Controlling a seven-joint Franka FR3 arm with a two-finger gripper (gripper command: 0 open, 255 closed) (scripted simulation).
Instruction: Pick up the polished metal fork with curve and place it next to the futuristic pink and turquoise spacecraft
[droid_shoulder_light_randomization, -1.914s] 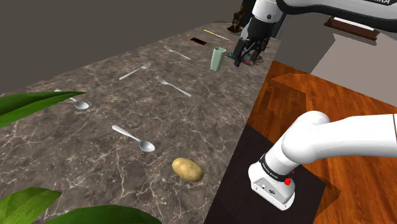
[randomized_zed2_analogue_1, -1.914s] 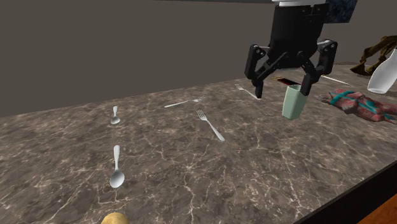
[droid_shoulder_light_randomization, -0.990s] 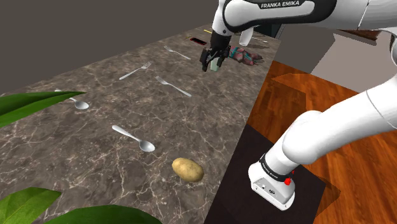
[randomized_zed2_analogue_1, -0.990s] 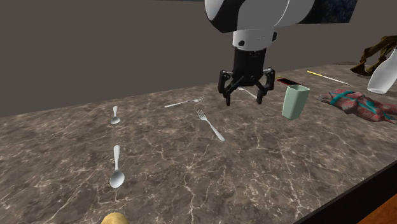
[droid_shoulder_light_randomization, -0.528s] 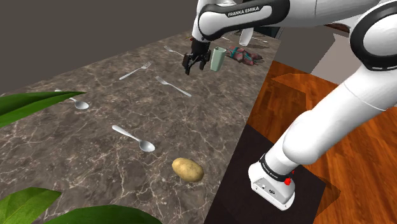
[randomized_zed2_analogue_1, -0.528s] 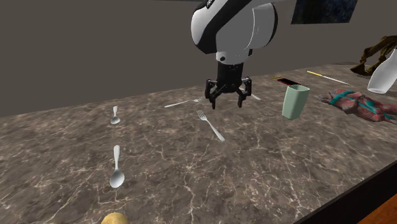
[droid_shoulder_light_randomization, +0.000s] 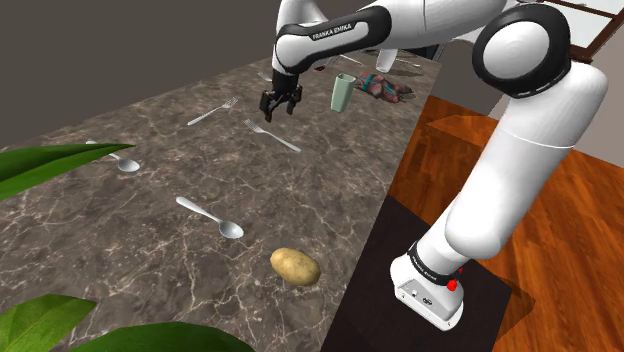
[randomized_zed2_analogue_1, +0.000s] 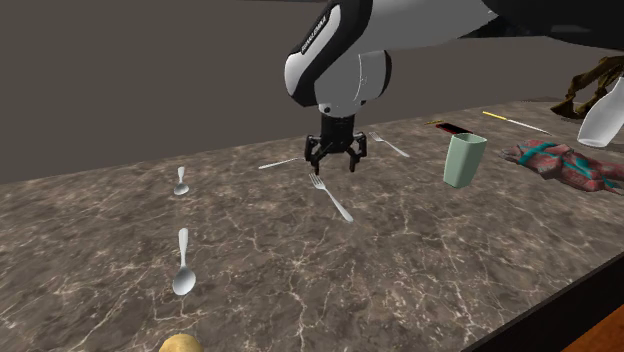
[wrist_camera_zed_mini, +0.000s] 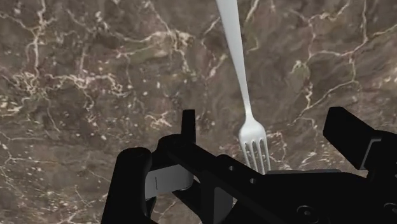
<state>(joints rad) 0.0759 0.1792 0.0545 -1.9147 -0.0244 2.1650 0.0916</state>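
Fork (droid_shoulder_light_randomization: 272, 135) lies ungrasped on the marbled surface (droid_shoulder_light_randomization: 150, 200), gripper (droid_shoulder_light_randomization: 277, 108) open and empty above its tines; grasp, lift and carry to the pink-turquoise spacecraft (droid_shoulder_light_randomization: 385, 88) all pending.

The white arm (droid_shoulder_light_randomization: 520, 150) is rising from its base (droid_shoulder_light_randomization: 432, 285) at the shoulder view's lower right, bending at a dark elbow joint (droid_shoulder_light_randomization: 520, 45) and reaching across toward that view's upper left. The wrist is holding the black pincer (droid_shoulder_light_randomization: 279, 104) (randomized_zed2_analogue_1: 335, 158) (wrist_camera_zed_mini: 264, 124) pointing downward, apparently close to vertical. Its two fingers (wrist_camera_zed_mini: 188, 121) are standing well apart from each other, tips lowermost.
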